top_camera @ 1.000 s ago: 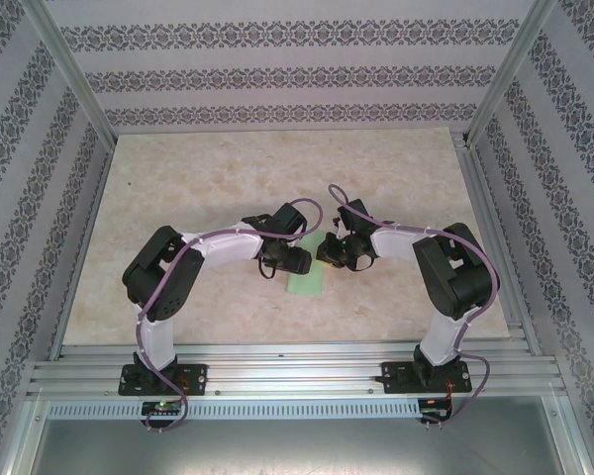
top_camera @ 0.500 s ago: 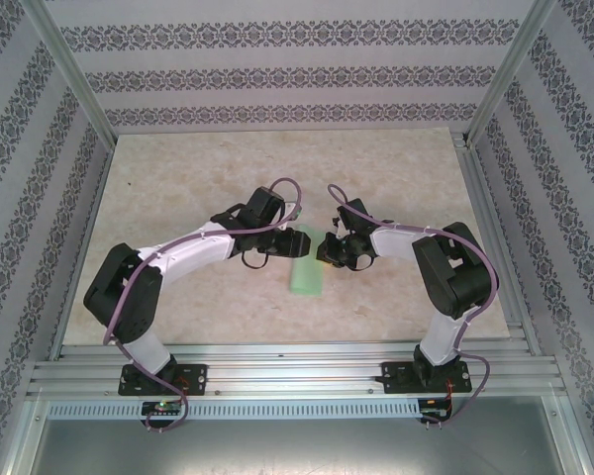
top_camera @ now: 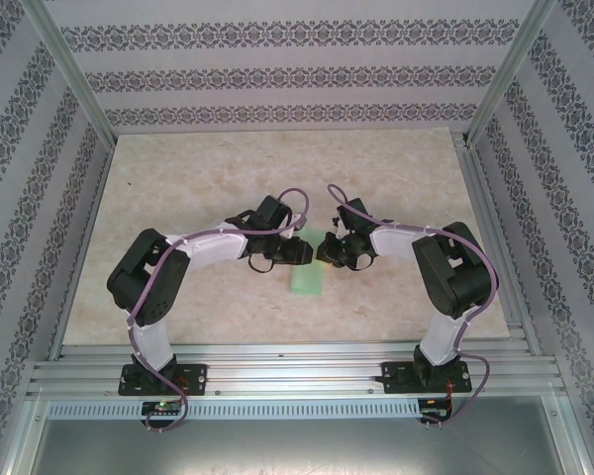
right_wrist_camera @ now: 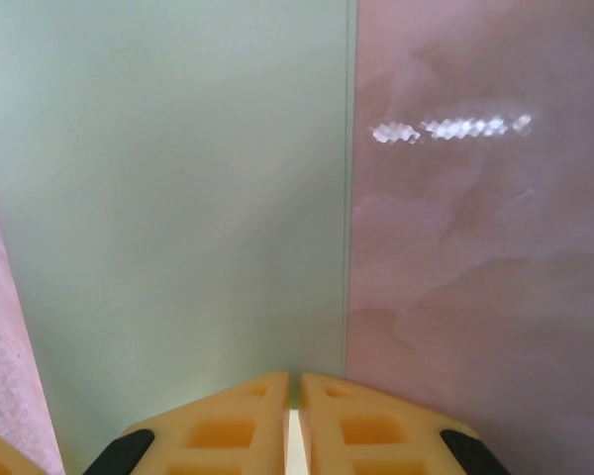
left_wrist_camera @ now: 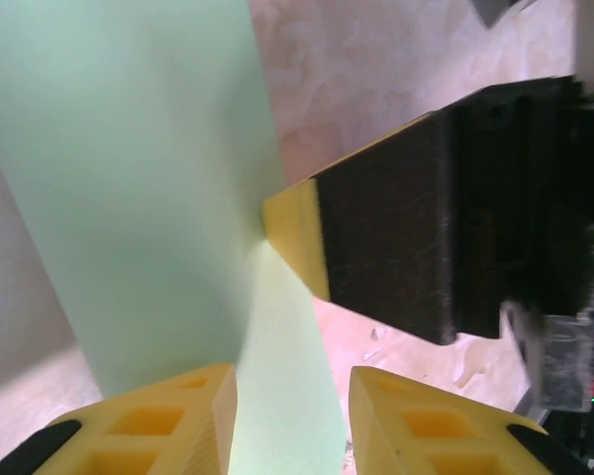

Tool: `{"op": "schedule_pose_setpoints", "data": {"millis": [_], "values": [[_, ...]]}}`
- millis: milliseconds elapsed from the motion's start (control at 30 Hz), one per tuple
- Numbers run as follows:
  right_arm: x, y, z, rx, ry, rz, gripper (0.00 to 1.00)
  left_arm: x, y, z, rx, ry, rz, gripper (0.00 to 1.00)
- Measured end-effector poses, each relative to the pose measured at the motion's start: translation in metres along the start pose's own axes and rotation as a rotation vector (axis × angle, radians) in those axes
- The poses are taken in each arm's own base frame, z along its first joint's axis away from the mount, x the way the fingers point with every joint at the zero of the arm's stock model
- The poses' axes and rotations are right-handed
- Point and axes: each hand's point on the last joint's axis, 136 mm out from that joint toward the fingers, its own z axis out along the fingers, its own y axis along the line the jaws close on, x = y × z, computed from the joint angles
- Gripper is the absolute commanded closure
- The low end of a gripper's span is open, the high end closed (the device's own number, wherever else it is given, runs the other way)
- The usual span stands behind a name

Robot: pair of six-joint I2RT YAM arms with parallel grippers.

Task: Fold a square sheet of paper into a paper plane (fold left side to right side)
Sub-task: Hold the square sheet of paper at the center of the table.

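Over the last second the left arm has drawn its elbow back in, and the left gripper [top_camera: 303, 252] has narrowed its jaws above the paper sheet [top_camera: 307, 282]. They are not yet pinching: a gap still shows in the wrist view, with a green strip running through it. It looks like part of the left-to-right fold. The right gripper [right_wrist_camera: 298, 416] is closed, apparently on the sheet's edge. The sheet lies on the table [top_camera: 228, 178] between and just below both grippers.
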Motion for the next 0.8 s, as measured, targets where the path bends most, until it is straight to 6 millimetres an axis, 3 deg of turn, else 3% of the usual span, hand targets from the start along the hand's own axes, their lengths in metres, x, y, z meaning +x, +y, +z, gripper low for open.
{"op": "schedule_pose_setpoints", "data": {"millis": [600, 800], "values": [[0.000, 0.000, 0.000, 0.013, 0.004, -0.006, 0.87, 0.021, 0.044, 0.012, -0.139, 0.055, -0.021, 0.71], [0.001, 0.001, 0.000, 0.013, 0.004, -0.014, 0.86, 0.020, 0.045, 0.012, -0.136, 0.054, -0.017, 0.72]]}}
